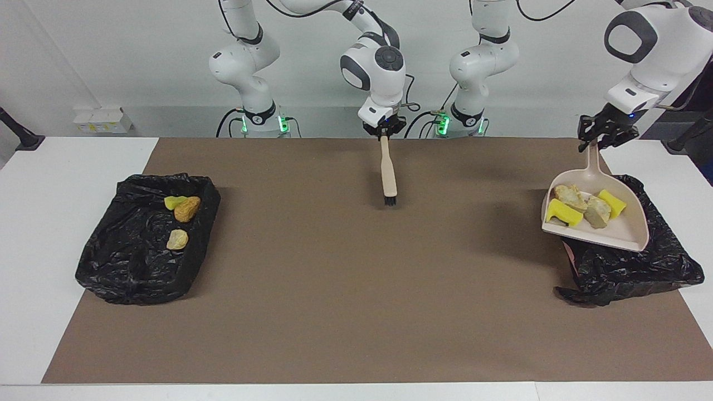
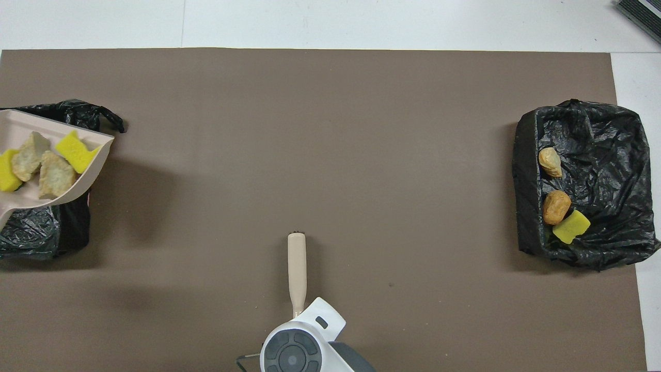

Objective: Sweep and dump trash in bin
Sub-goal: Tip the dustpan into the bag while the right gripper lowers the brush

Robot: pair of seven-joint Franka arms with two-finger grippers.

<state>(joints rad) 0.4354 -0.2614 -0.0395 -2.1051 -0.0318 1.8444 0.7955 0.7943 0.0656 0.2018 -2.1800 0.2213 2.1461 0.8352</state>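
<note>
Holding dustpan (image 1: 607, 223) of trash (image 1: 585, 207) over bin (image 1: 657, 262): left gripper (image 1: 599, 140) clamped on handle | right gripper (image 1: 384, 132) clamped on brush (image 1: 387, 174)

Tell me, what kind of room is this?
Probably a robot lab. Two white arms stand at a table with a brown mat; the left pincer holds a dustpan of scraps over a black-bagged bin, the right pincer a brush.

A white surface (image 1: 67, 184) carries a brown mat (image 1: 356, 278) that covers most of it. Two things lie on the mat. A black-lined bin (image 1: 640, 267) sits below the left end effector (image 1: 604, 136). A second black-lined bin (image 1: 139, 256) sits well apart from the right end effector (image 1: 384, 132), toward the right arm's end.
</note>
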